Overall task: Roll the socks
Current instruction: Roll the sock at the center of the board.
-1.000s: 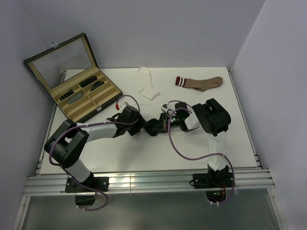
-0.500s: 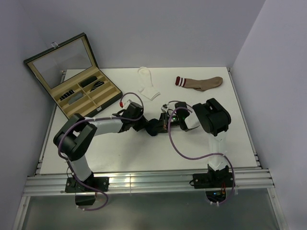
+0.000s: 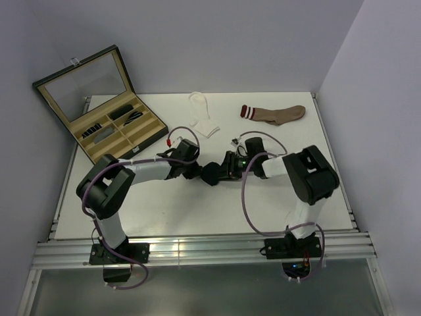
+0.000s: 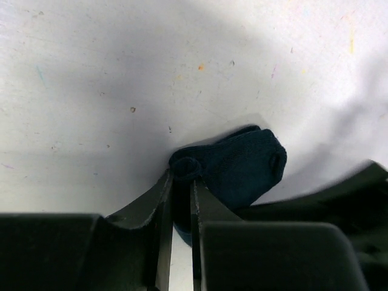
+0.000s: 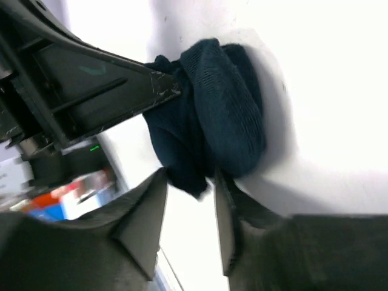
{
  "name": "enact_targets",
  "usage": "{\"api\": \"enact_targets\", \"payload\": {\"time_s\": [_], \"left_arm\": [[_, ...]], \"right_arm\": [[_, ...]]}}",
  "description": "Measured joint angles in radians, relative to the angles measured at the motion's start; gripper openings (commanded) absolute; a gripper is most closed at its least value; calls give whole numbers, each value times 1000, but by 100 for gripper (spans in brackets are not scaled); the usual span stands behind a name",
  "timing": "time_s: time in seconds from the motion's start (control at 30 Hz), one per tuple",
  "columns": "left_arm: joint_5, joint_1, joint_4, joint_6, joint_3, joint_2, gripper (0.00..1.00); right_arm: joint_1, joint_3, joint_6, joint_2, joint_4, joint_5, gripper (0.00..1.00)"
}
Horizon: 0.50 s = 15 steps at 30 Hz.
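Observation:
A navy blue sock (image 3: 212, 173), bunched into a compact roll, lies mid-table between my two grippers. In the left wrist view the navy sock (image 4: 245, 167) has a fold of its edge pinched between my left gripper's (image 4: 180, 177) nearly closed jaws. My right gripper (image 5: 189, 176) stands open, its tips on either side of the loose end of the navy sock (image 5: 224, 115), with white table showing between the fingers. From above, the left gripper (image 3: 197, 170) and the right gripper (image 3: 227, 168) face each other across the roll. A white sock (image 3: 204, 122) lies flat at the back.
A brown sock with striped cuff (image 3: 273, 113) lies flat at the back right. An open display case (image 3: 99, 112) with compartments sits at the back left, its lid raised. Both arms' cables loop over the table's middle.
My left gripper has moved in onto the navy roll and closed on its edge. My right gripper has let go and opened, and the right arm's elbow has swung right.

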Motion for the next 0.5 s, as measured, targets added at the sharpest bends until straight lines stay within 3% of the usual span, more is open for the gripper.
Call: {"api": "enact_targets", "payload": {"time_s": [0.17,0.27,0.5], "left_arm": [[-5,-2,-74,37,48,13,0],[-8,-3,-122,58,71,14,0],[-9,-4,-196,100,119,31,1]], "right_arm": [[48,-32,-134,-233,-156,247,49],[145,-41,-215,-360,-198,452,50],[404,-79,-352,-451,-179,763,51]]}}
